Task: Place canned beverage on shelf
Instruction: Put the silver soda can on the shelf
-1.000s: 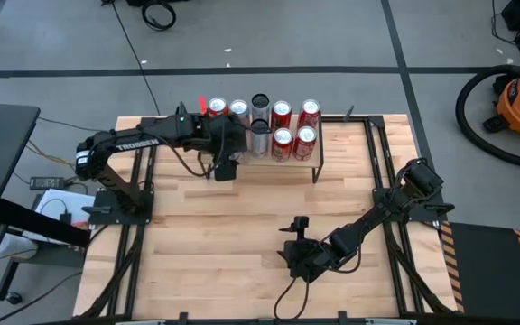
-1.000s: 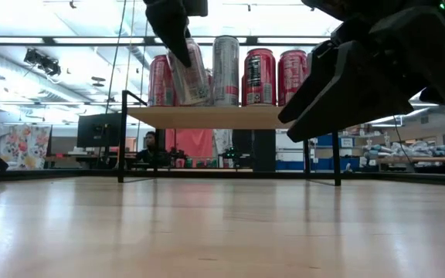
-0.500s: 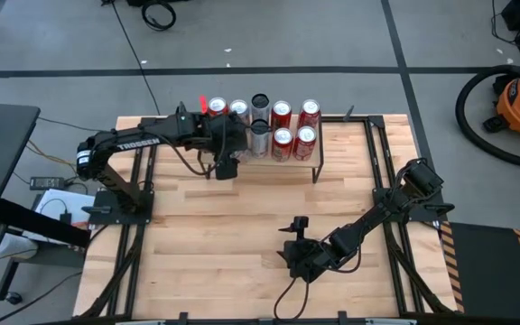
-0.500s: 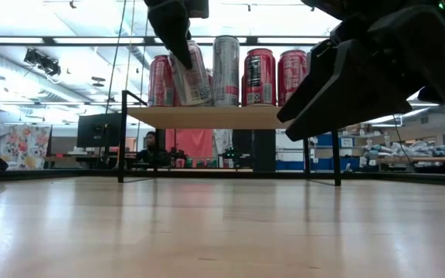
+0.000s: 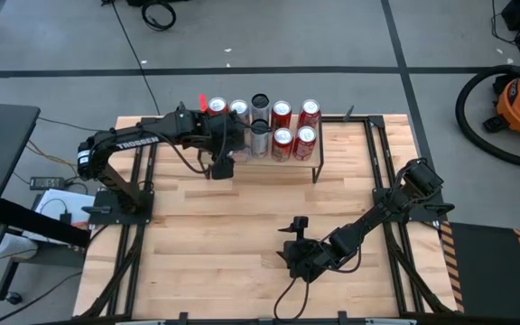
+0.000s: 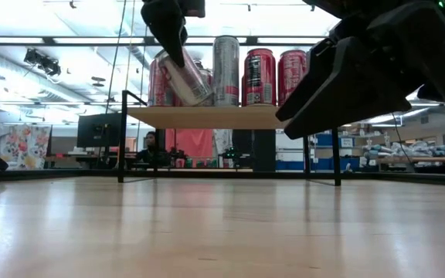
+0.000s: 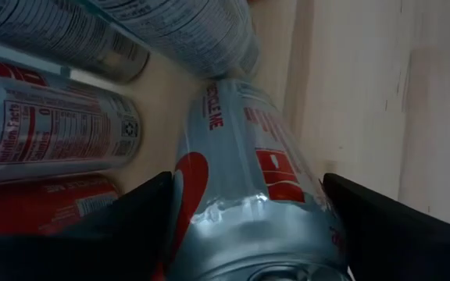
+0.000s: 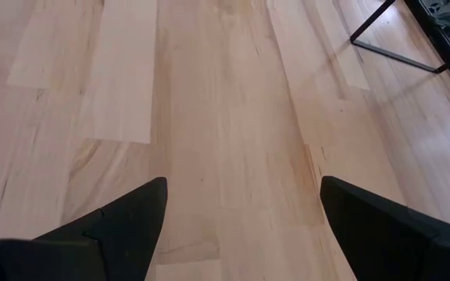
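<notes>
The left gripper (image 5: 225, 144) hung over the near-left corner of the shelf (image 6: 207, 116), its fingers closed around a can (image 6: 182, 77) and gripping it near the top end. The can ran on from the fingers down and away towards the plank, and it was clearly leaning: from table height its long axis slanted well off upright, the lower end pushed in towards the standing cans (image 6: 259, 76) and the upper end held back towards the gripper. Its base seemed to be at the plank or just above it, though I could not tell from where I stood whether it was actually touching.

In the left wrist view the can (image 7: 248, 195) filled the space between the two dark fingers (image 7: 143, 215), with other cans lying just beyond it and very near, one perhaps in contact.

What the next move appeared to turn on was that tilt: the can would need to come upright, with its base flat on the wood, before the fingers let go, or it could topple into its neighbours.

The right gripper (image 5: 298, 255) waited well away, low over the table, with its fingers spread and nothing between them, so the left arm was plainly the nearer one.
</notes>
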Controlling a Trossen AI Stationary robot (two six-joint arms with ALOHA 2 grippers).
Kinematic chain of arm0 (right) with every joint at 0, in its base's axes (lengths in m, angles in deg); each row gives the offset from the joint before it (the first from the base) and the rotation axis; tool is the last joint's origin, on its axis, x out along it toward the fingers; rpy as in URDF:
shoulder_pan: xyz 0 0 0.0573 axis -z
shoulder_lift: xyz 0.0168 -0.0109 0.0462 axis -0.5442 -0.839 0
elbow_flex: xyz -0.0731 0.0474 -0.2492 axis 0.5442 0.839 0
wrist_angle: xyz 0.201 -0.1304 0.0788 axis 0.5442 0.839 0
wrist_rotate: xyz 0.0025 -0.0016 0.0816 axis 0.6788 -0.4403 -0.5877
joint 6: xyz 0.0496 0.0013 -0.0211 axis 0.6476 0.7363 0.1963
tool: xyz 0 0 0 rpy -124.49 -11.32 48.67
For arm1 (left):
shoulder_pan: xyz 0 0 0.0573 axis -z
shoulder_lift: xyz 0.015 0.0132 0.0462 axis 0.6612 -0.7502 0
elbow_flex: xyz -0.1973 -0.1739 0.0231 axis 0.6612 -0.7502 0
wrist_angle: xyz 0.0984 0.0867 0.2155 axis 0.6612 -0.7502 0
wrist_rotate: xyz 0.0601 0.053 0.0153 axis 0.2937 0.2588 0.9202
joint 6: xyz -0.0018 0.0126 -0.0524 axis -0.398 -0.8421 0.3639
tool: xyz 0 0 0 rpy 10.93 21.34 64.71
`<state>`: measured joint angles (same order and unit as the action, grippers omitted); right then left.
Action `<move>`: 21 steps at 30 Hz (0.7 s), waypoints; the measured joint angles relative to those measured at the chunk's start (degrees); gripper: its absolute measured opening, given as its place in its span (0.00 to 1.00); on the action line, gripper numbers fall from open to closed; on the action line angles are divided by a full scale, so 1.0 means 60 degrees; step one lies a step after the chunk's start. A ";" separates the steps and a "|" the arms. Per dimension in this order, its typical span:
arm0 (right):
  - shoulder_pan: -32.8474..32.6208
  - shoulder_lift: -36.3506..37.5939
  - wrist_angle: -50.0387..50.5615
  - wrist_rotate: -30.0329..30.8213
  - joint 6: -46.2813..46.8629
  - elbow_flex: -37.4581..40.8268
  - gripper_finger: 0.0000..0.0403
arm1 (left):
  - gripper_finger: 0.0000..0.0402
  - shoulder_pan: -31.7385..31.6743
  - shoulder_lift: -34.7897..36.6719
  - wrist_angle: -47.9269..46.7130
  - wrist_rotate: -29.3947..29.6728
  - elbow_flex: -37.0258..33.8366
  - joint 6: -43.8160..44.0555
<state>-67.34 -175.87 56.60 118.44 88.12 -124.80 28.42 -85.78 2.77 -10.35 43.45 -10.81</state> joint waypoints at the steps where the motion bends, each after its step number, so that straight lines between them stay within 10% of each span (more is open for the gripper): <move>1: 0.0000 0.0002 -0.0020 0.0000 -0.0004 0.0002 0.86 | 0.77 0.0000 0.0000 -0.0017 0.0000 0.0002 0.0007; 21: 0.0012 0.0004 -0.0183 -0.0018 -0.0076 0.0001 0.86 | 0.75 0.0120 -0.0269 -0.1502 -0.0590 0.1282 0.0719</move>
<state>-67.27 -175.85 55.50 118.33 87.66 -124.80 29.14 -87.40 -6.24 -13.89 51.15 -6.50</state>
